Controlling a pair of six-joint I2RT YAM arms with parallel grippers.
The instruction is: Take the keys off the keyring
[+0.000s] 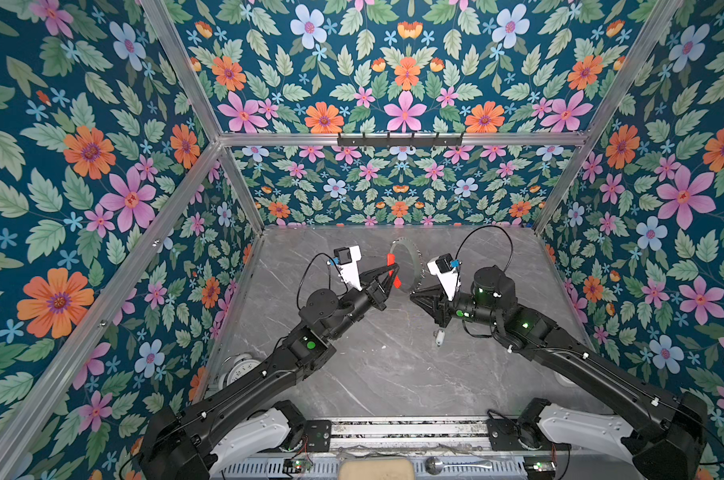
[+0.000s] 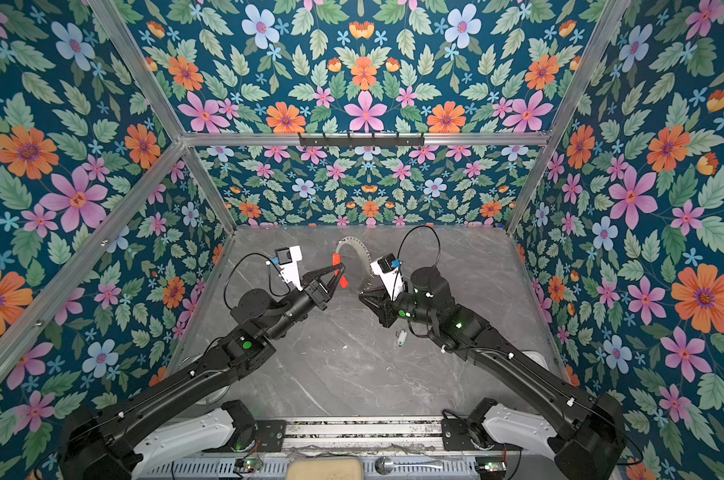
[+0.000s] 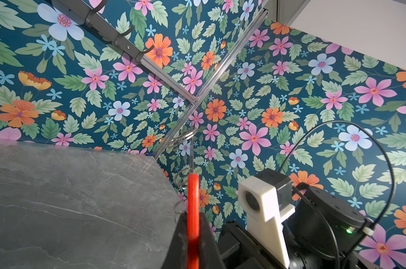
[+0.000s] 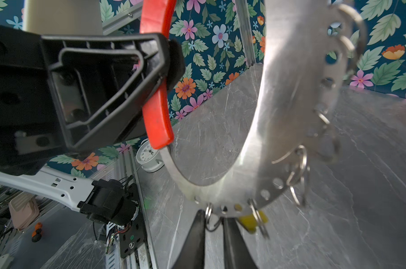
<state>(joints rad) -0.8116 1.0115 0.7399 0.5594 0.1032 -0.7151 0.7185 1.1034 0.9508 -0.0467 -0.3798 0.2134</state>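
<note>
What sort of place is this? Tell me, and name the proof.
Probably a robot test cell: silver aluminium frame bars boxing in a grey marble-look tabletop, with two black robot arms, left and right, mounted at its front edge.

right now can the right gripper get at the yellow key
Probably yes. The left gripper holds the keyring up by its red part, and the yellow key hangs off the rim just beside the right gripper, with nothing between them. It straddles a split ring next to the key.

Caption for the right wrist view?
Left gripper clamps the keyring by its red section; right gripper flanks a split ring beside the yellow tag.
</note>
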